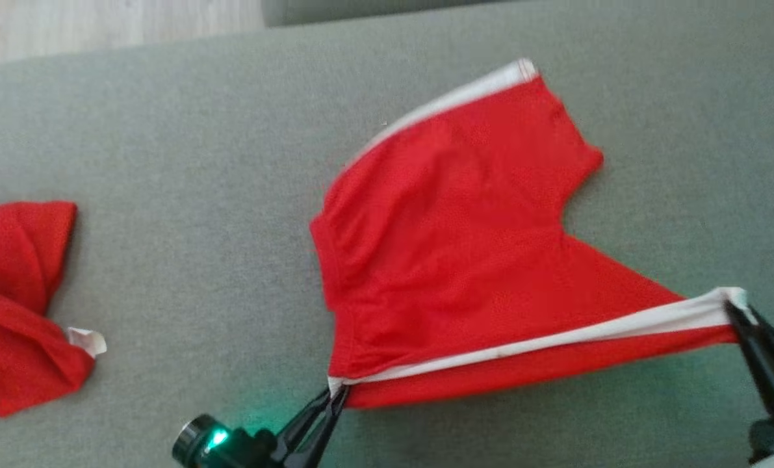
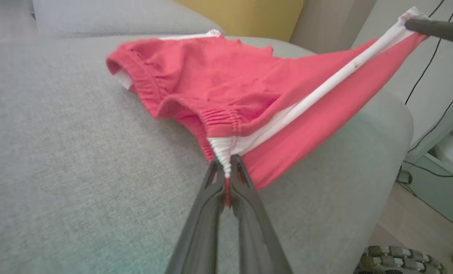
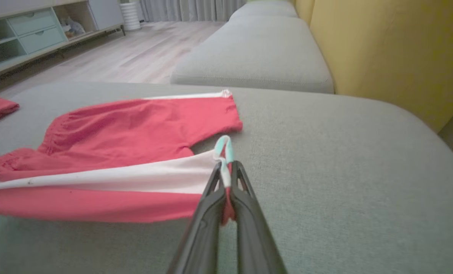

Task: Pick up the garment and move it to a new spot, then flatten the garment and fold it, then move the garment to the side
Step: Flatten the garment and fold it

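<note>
Hands [image 1: 336, 392] [image 1: 732, 311] tight on shorts [image 1: 451, 247]

I can read no lettering, brand or number anywhere; the small white tag [image 1: 88, 340] is too blurred to read.

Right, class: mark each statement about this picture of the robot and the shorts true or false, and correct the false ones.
1. The left hand grips the red shorts at the waistband. True.
2. The right hand is open, clear of the cloth. False: it is shut on the leg hem, at the end of the white stripe.
3. The shorts are folded in half. False: they are spread out, unfolded.
4. Another red garment lies at the left of the grey cushion. True.
</note>
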Robot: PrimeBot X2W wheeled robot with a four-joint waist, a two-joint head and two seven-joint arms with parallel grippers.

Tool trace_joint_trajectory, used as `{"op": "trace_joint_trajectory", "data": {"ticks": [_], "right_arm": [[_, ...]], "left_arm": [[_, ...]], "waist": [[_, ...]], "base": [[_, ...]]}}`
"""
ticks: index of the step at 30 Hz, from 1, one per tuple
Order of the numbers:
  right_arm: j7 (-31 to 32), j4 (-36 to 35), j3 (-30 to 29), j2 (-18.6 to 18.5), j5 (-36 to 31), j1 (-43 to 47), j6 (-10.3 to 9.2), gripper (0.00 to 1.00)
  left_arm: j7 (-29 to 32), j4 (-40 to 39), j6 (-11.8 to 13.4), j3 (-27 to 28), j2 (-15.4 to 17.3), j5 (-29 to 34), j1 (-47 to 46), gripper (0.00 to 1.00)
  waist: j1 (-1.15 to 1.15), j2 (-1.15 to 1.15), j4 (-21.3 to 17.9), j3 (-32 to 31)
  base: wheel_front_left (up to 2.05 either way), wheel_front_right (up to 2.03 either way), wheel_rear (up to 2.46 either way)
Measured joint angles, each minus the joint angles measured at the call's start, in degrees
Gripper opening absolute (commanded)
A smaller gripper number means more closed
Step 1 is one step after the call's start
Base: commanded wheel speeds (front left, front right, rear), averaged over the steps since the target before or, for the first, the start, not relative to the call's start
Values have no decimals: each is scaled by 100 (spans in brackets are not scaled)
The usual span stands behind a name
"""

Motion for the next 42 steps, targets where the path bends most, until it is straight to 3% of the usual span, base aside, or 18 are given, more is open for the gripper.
{"op": "trace_joint_trajectory", "data": {"ticks": [5, 12, 23, 32, 39, 41, 42], "right_arm": [[559, -630, -731, 404, -332, 255, 0, 0], [1138, 58, -791, 665, -554, -1035, 1, 0], [1326, 2252, 557, 265, -571, -3920, 0, 0], [962, 3693, 1512, 174, -449, -5402, 0, 0], [658, 4423, 2035, 190, -410, -6183, 0, 0], [549, 4648, 2425, 208, -203, -6453, 0, 100], [504, 4727, 2549, 218, -137, -6508, 0, 100]], "left_arm": [[53, -715, 118, 130, 18, -137, 185, 0], [671, -527, 237, 193, -354, -156, -928, 0], [938, 438, 252, 277, -768, -84, -2333, 0], [799, 1356, 159, 275, -1040, 8, -3232, 0], [609, 1757, 149, 269, -1174, 10, -3599, 0], [520, 1945, 109, 255, -1236, 16, -3715, 89], [490, 2003, 111, 254, -1252, 20, -3743, 100]], "waist": [[0, 0, 149, -225], [4, 0, 470, -69], [4, 0, 747, 518], [4, 0, 943, 882], [3, 0, 987, 1102], [3, 0, 1021, 1184], [3, 0, 1033, 1199]], "base": [[0, 0, 0], [0, 0, 0], [0, 0, 0], [0, 0, 0], [0, 0, 0], [0, 0, 0], [0, 0, 0]]}}
